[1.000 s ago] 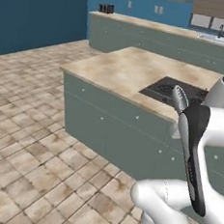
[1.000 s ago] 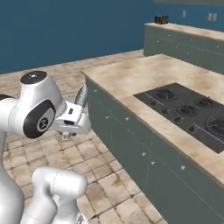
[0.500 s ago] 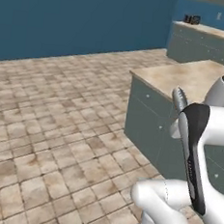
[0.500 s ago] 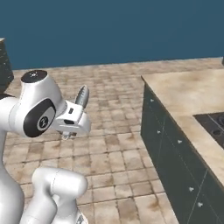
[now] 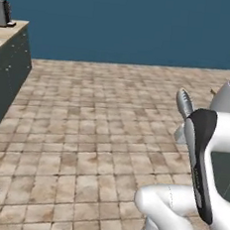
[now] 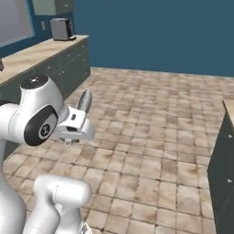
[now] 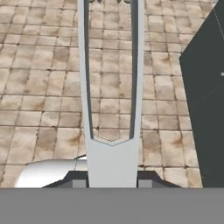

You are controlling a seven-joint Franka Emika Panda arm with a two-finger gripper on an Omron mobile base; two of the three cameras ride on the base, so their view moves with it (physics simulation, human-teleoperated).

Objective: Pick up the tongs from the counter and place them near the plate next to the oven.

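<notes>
My gripper [image 7: 111, 177] is shut on the joined end of the silver-grey tongs [image 7: 111, 87]. Their two long arms run straight up the hand view, over the tiled floor. The tongs' toothed tips stick up beside my wrist in the left base view. They also rise from the hand [image 6: 84, 101] in the right base view. The counter's dark cabinet side [image 6: 223, 176] stands at the right edge of the right base view and at the right [image 7: 204, 109] of the hand view. The plate is out of view.
Another long worktop over dark cabinets [image 6: 50, 59] runs along the left with a boxy grey appliance [image 6: 61, 28] on it; its end [image 5: 7, 62] is at the left of the left base view. Open tiled floor [image 5: 100, 135] lies ahead, up to a blue wall.
The whole scene has slid right as the base turns left; the cooktop counter has left the middle of the views. The arm keeps its pose with the tongs held.
</notes>
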